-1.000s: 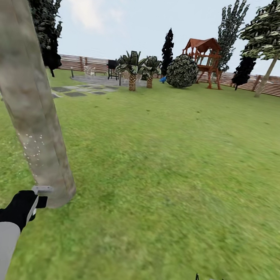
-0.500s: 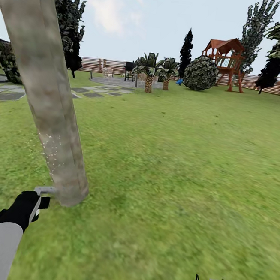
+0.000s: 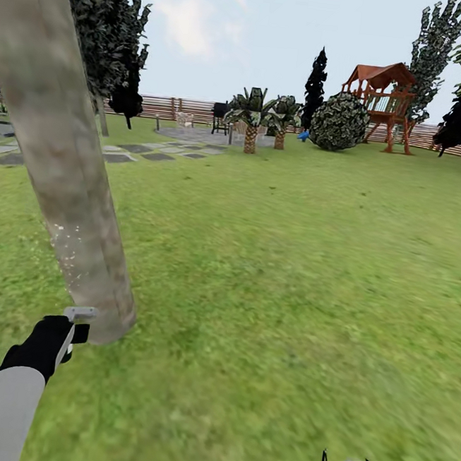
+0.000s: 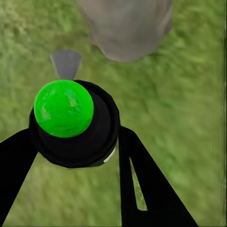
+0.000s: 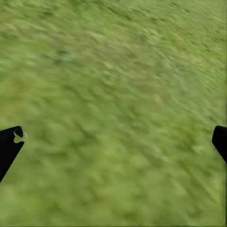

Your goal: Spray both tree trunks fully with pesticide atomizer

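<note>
With the black, green-capped pesticide atomizer [image 4: 73, 123] clamped between the left gripper [image 4: 75, 156] fingers, nozzle just short of the mottled pale beige-grey tree trunk [image 3: 64, 192], spraying looks underway, while the right gripper [image 5: 113, 142] hangs spread over grass.

We see the lawn [image 3: 291, 265] as the carrying surface: green grass, blurred up close. The pale tree trunk [image 3: 60, 163] stands on it at the near left, leaning in view. Grey stepping stones [image 3: 136, 148] lie toward the far left edge. Two short palms [image 3: 252, 123], a round shrub [image 3: 340, 121] and a red-roofed wooden play tower [image 3: 382, 101] stand along the far edge, in front of the slat fence [image 3: 194, 107].
</note>
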Controlling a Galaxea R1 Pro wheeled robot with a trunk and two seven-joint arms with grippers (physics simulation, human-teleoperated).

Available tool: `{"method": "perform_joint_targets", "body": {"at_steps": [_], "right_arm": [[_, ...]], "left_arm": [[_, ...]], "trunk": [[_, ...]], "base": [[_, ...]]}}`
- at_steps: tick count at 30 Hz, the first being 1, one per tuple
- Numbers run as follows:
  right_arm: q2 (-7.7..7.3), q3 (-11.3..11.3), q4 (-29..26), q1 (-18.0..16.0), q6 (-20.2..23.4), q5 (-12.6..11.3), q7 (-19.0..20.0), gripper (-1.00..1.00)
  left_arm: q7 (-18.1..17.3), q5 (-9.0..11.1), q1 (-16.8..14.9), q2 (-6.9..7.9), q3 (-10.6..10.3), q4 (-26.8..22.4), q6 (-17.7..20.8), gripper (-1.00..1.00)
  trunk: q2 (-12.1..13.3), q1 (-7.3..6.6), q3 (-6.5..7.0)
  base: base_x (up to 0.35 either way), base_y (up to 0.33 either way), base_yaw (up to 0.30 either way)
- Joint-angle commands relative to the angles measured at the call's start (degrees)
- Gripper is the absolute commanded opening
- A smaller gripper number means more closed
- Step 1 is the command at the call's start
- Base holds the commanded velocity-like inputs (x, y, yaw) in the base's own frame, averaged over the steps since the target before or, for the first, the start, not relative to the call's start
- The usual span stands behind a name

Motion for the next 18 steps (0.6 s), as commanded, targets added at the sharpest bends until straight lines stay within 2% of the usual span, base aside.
{"method": "perform_joint_targets", "body": {"at_steps": [1,12,18], "right_arm": [[-0.02,-0.3,0.1,-0.1,-0.2,0.6,-0.4,1.00],[0.00,-0.3,0.1,-0.1,-0.2,0.6,-0.4,1.00],[0.00,-0.3,0.1,-0.1,-0.2,0.6,-0.4,1.00]], "left_arm": [[0.0,-0.1,0.0,-0.03,0.1,-0.1,0.2,-1.00],[0.0,-0.2,0.0,-0.03,0.1,-0.1,0.2,-1.00],[0.0,-0.2,0.0,-0.03,0.1,-0.1,0.2,-1.00]], "trunk": [[0.0,0.01,-0.05],[0.0,0.01,-0.05],[0.0,0.01,-0.05]], "base": [[0.201,-0.229,0.000],[0.160,-0.240,0.002],[0.104,-0.262,0.197]]}}
